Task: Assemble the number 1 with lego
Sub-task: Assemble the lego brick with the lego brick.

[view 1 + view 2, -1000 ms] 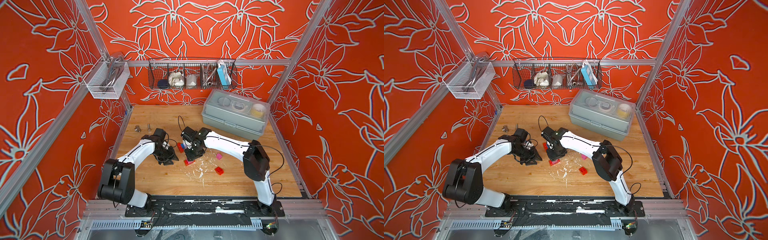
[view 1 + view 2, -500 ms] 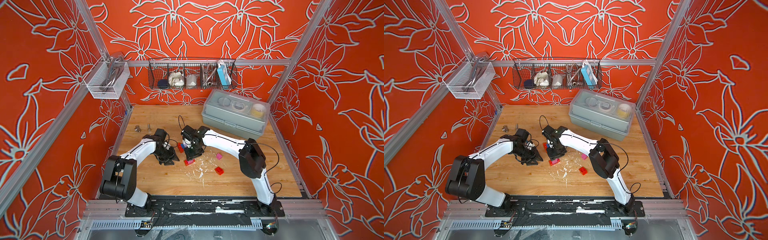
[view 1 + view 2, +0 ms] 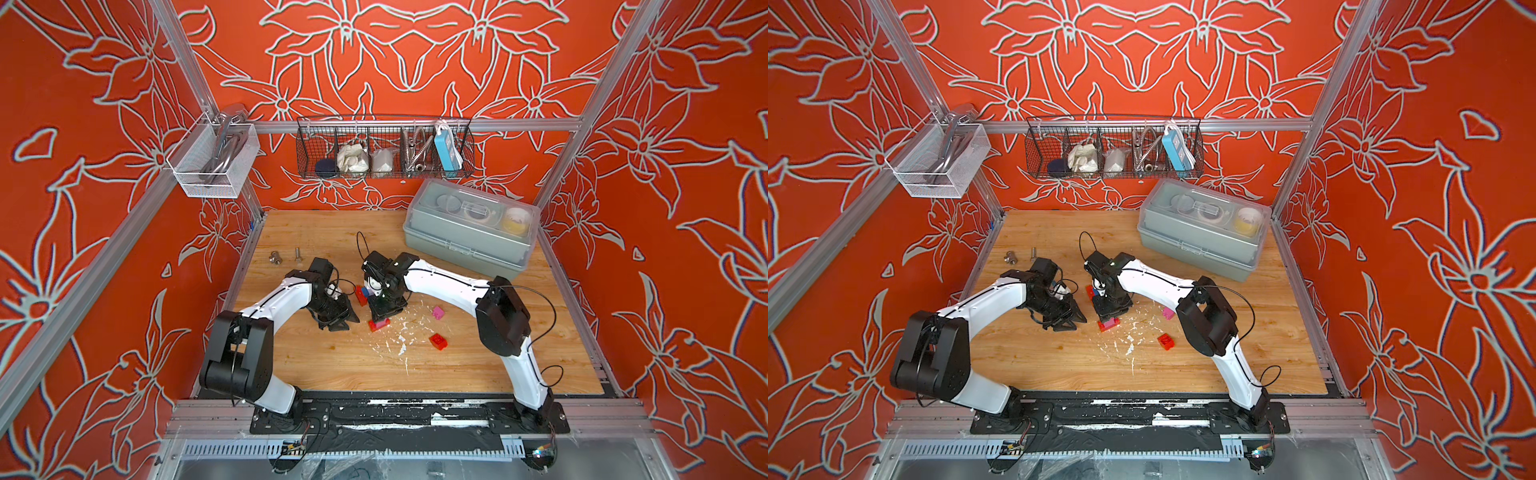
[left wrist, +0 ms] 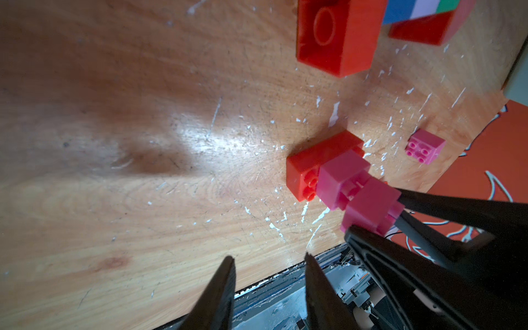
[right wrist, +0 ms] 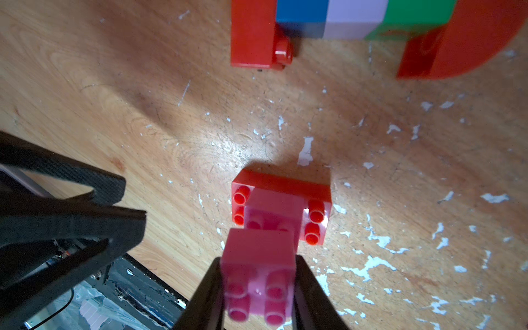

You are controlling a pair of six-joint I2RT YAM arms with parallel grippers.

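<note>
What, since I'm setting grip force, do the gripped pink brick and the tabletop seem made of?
The pink brick in the right gripper looks like hard moulded plastic: glossy, uniform colour, crisp studs. The tabletop looks like wood, or wood-look laminate: visible grain, a soft sheen, scattered white flecks.

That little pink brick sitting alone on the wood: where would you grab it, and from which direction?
I'd take the loose pink brick by two opposite flat side walls, coming straight down from above. It sits flat on the wooden table with its four studs facing sideways, but those walls stand upright and parallel, and nothing touches it.
</note>
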